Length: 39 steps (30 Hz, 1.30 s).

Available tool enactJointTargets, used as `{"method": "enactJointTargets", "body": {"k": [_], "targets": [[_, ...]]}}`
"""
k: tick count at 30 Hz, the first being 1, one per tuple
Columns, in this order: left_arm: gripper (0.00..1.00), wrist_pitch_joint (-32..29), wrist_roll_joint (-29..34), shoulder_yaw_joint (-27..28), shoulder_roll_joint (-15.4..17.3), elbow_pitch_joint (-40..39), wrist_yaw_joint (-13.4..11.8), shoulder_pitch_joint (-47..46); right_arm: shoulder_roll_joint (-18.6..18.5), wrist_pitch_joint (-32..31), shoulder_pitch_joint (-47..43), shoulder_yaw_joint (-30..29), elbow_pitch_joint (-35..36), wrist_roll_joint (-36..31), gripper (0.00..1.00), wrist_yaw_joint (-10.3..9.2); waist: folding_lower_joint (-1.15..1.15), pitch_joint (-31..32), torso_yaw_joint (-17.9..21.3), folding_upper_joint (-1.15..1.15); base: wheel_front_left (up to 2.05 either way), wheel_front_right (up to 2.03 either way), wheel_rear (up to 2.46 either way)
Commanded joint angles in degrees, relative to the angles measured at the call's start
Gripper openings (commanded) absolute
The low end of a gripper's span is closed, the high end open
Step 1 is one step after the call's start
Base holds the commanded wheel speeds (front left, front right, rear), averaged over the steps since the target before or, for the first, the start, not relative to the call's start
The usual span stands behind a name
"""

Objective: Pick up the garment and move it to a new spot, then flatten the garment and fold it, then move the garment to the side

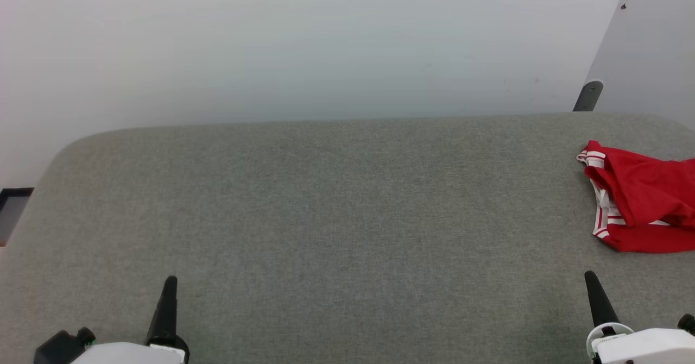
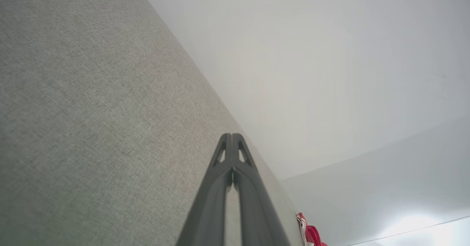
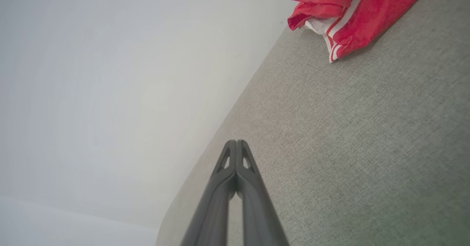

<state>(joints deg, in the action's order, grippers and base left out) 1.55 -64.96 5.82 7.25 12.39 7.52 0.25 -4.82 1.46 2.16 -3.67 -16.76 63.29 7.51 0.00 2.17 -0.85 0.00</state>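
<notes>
The garment [image 1: 640, 201] lies bunched at the table's right edge, red with white-and-red striped trim, and the frame cuts off part of it. It also shows at the top of the right wrist view [image 3: 352, 14] and as a small red bit low in the left wrist view [image 2: 310, 235]. My left gripper [image 1: 170, 285] stands at the near left over bare cloth, shut and empty [image 2: 232, 136]. At the near right, my right gripper [image 1: 591, 277] is also shut and empty [image 3: 237, 142], a short way in front of the garment.
The table [image 1: 326, 190] has a grey fabric top with rounded far corners and a pale wall behind it. A grey post [image 1: 589, 95] rises behind the far right corner. A dark opening [image 1: 13, 206] sits off the left edge.
</notes>
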Motion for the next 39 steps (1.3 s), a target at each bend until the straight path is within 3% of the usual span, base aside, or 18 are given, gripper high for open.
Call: {"method": "enactJointTargets", "body": {"k": [1, 39], "targets": [[0.00, -0.38, -1.76, 0.32, -0.01, -0.24, -0.03, -1.26, 0.12, -0.43, 1.68, -0.50, 0.86, 1.74, 0.00, -0.01, 0.00, -0.07, 0.03, 0.00, 0.00, 0.00, 0.00], [0.00, -5.45, -18.48, 0.66, -2.86, 0.97, -0.04, -4.89, 1.34, -5.50, 3.37, -2.16, 2.17, 19.61, 0.00, -0.01, 0.00, -1.40, 0.51, 0.00, 0.00, 0.00, 0.00]]}}
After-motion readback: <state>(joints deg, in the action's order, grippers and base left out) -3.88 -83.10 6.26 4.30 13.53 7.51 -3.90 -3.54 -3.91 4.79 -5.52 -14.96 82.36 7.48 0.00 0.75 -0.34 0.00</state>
